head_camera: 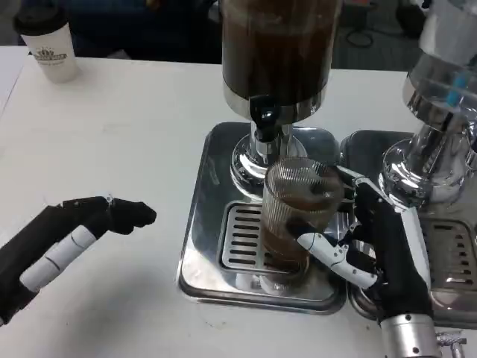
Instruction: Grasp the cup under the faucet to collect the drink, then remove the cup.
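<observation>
Standing on the slotted steel drip tray [246,246] beneath the black faucet [265,113], the ribbed clear glass cup [298,216] looks part-filled, heavy, slick and breakable. The right hand [373,246] wraps its mid-body, the best hold. The left hand [82,231] rests on the bench, fingers curled, holding nothing.

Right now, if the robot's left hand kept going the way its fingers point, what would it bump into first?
Probably the metal tray under the drink dispenser. The left hand points right across bare table, and the tray's edge looks first in line, though depth is hard to judge.
</observation>
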Available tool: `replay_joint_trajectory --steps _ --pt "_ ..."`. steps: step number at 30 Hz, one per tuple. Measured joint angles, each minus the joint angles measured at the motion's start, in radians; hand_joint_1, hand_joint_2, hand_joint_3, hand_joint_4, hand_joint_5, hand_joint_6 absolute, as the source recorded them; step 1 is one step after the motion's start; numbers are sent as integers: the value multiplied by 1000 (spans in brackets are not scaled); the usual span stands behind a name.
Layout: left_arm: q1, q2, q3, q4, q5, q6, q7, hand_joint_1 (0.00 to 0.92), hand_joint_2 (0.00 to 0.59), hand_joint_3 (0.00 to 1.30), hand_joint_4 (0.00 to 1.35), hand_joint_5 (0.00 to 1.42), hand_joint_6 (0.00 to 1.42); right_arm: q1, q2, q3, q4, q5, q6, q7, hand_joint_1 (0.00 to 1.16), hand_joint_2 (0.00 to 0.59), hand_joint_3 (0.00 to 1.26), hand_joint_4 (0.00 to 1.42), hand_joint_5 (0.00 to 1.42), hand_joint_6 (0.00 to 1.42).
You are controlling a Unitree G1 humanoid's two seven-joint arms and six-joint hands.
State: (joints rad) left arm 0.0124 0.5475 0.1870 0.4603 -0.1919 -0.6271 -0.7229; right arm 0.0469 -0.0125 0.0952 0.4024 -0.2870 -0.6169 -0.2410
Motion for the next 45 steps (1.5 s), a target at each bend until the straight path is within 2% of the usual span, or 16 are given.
replay_joint_trajectory --steps 33,39,42,45 --pt "-19 -13 -14 4 3 0 0 0 132 499 390 333 338 83 -7 -18 -104 7 6 19 822 211 561 693 974 1261" --pt "-19 -16 -15 4 4 -5 2 0 123 457 344 322 338 121 -16 -27 -156 14 6 34 827 206 570 706 979 1266" --pt "-19 -17 -15 -3 10 -33 19 0 117 430 318 298 337 142 -20 -31 -192 22 7 47 827 206 574 706 979 1266" --pt "-12 -17 -19 -18 43 -71 41 0 105 378 238 226 300 156 -22 -32 -217 33 7 59 831 207 576 706 979 1266"
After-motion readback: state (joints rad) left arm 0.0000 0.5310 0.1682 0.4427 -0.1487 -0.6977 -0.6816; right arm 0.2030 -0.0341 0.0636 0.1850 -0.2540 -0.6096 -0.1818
